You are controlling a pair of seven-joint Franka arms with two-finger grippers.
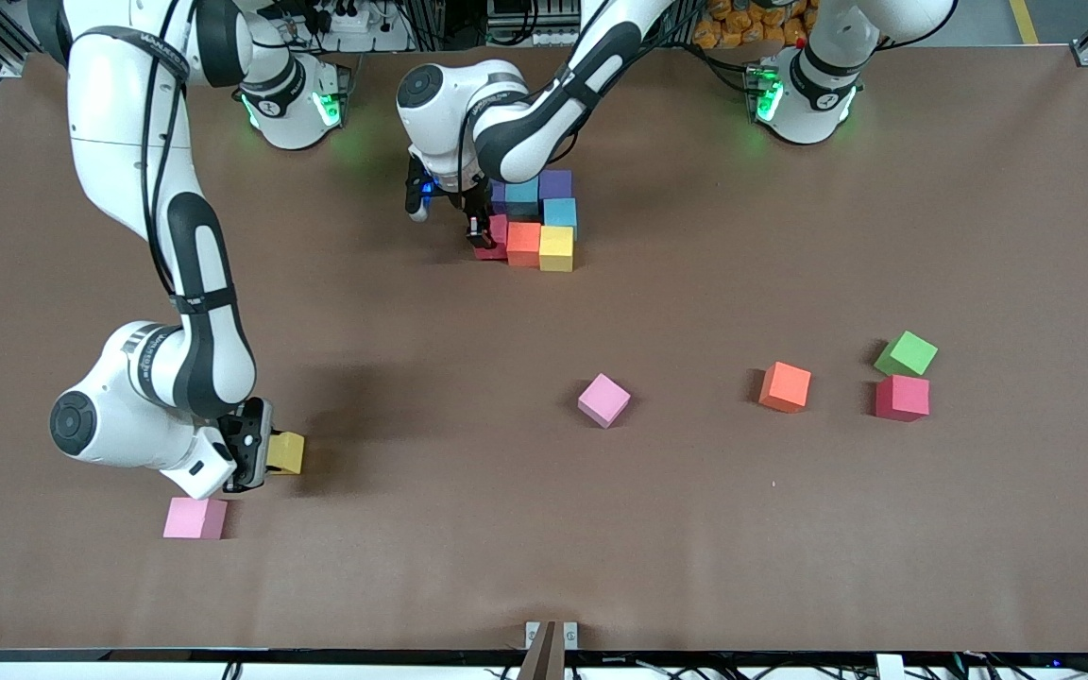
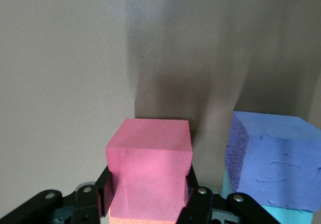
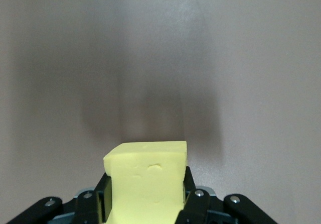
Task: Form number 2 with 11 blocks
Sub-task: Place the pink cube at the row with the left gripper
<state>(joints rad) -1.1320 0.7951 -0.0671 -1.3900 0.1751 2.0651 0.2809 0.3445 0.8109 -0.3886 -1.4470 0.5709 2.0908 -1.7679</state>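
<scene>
I am working with both arms at once, and the biggest risk sits at my left gripper, which is clamped on the rose-red cube at the right-arm end of the half-built number 2. That cube is touching the orange cube in the row nearest the front camera, so if I let go unevenly or lift away crooked, I am likely dragging it out of line or nudging the orange cube and the yellow cube beside it. The purple cube and the cyan cube stand close by, so a sideways wobble could shove the whole figure. My right gripper is closed on the second yellow cube near the right arm's end of the table, just beside a light pink cube that lies nearer the front camera; the yellow cube is clear of the table. If it is gripped off-centre, it could twist or slip on the way to the figure. Another pink cube and an orange cube are lying loose, well apart from both grippers.
</scene>
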